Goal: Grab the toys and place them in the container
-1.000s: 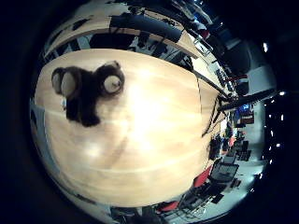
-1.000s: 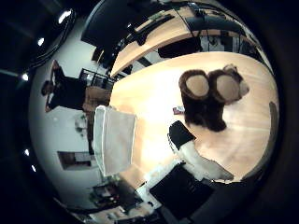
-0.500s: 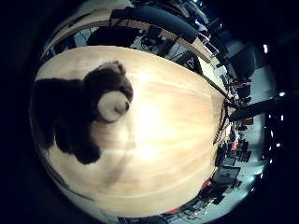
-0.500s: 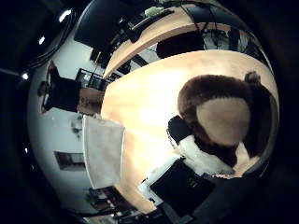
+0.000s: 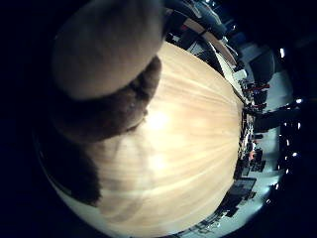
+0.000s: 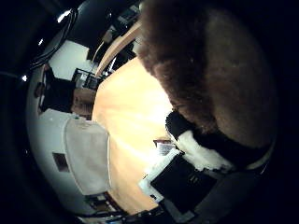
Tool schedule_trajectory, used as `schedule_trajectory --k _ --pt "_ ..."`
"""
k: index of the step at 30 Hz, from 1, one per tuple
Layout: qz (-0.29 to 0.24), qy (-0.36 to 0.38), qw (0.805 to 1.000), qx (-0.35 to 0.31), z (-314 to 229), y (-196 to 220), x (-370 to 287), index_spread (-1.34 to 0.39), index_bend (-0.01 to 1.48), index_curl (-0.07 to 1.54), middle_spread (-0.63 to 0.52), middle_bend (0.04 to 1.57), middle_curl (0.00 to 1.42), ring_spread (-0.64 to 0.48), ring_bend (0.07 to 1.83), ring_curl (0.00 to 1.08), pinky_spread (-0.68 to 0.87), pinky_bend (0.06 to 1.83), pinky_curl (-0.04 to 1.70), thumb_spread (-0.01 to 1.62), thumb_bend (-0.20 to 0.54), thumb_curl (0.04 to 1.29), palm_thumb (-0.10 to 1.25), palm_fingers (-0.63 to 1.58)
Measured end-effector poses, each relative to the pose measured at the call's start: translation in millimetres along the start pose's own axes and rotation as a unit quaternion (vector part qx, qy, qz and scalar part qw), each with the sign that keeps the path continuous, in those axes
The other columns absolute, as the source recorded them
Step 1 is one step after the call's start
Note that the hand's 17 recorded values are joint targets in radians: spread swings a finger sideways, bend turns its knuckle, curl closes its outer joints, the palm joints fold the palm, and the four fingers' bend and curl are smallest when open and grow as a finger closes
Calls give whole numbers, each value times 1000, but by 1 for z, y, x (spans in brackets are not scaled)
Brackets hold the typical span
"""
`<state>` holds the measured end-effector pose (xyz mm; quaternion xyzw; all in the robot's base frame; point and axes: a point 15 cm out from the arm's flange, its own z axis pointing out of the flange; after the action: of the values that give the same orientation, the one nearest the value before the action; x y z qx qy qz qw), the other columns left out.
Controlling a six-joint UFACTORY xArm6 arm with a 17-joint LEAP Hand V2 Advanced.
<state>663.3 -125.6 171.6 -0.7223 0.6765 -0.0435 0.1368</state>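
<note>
I had the robot hand (image 6: pixel 187 163) right down on the plush toy (image 6: pixel 210 70), a brown bear-like thing with a pale patch, lying on the wooden desk (image 5: pixel 198 148). It filled both palm views, so it sat just under the palm, probably touching. One white-and-black finger part showed against the fur, but I could not tell whether the fingers were spread or curled round the toy. The white container (image 6: pixel 86 154) stood off to the thumb side, well apart. My worry was a shallow grip: soft fur compresses, and if only a tuft were caught, the toy could slip out on the lift, or be pushed across the smooth desk.
</note>
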Motion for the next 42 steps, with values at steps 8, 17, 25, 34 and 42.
schedule_trajectory --k 8,17,25,34,42 --pt "25 17 999 35 8 -15 15 -501 153 280 -275 302 384 -312 699 314 35 646 252 937 -10 321 568 819" --pt "38 27 997 60 10 -26 21 -563 292 381 -424 602 527 -372 953 452 -431 950 376 1017 64 361 866 1305" --pt "35 27 998 49 13 -20 21 -564 356 465 -426 759 589 -342 1108 502 -505 1066 428 955 7 367 958 1296" --pt "37 29 997 55 -25 -19 30 -567 365 520 -420 786 596 -320 1193 507 -502 1115 457 909 -21 364 985 1244" --pt "37 28 998 48 -47 7 24 -572 359 556 -418 800 597 -311 1216 497 -496 1126 465 897 -23 358 985 1231"
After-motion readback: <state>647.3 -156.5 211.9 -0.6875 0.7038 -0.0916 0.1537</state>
